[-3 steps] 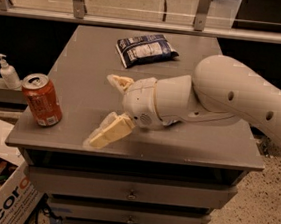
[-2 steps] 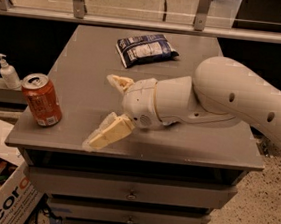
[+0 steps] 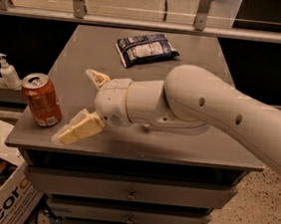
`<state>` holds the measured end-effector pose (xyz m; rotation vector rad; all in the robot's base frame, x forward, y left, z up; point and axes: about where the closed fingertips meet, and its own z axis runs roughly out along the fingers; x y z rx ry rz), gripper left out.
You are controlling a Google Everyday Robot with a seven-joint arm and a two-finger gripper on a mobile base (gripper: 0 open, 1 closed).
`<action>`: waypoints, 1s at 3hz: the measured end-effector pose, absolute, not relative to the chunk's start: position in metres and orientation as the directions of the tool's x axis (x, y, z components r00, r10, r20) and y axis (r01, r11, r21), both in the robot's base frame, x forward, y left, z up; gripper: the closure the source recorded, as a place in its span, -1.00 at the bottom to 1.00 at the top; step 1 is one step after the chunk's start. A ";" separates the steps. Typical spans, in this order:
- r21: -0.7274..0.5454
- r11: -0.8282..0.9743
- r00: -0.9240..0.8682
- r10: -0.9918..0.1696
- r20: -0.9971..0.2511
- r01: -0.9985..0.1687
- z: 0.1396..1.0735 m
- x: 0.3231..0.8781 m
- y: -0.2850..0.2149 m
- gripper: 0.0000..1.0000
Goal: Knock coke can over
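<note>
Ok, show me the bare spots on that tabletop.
Bare: the table's back-left corner beside the snack bag, and the strip right of the bag. Crowded: front-left, where the open gripper sits beside the coke can, arm covering the middle.

The coke can point(image 3: 41, 99) looks like glossy painted aluminium with a bare silver top. The gripper point(image 3: 76, 105) sits just beside it over the table's front corner, its waxy yellowish fingers point(image 3: 81, 129) spread apart. The arm point(image 3: 191, 107) is smooth off-white plastic. The table point(image 3: 177, 148) is matt grey, and the snack bag point(image 3: 146, 48) is shiny plastic film.

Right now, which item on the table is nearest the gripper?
The red-orange aluminium soda can, upright beside the open gripper; the dark-blue foil packet lies farther back.
</note>
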<state>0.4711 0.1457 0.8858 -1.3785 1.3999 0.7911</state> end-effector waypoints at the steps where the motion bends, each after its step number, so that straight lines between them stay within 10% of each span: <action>1: -0.176 0.170 0.122 -0.287 -0.950 -0.970 0.887 0.481 0.175 -1.00; 3: -0.104 0.206 0.065 -0.186 -0.980 -0.973 0.870 0.492 0.218 -1.00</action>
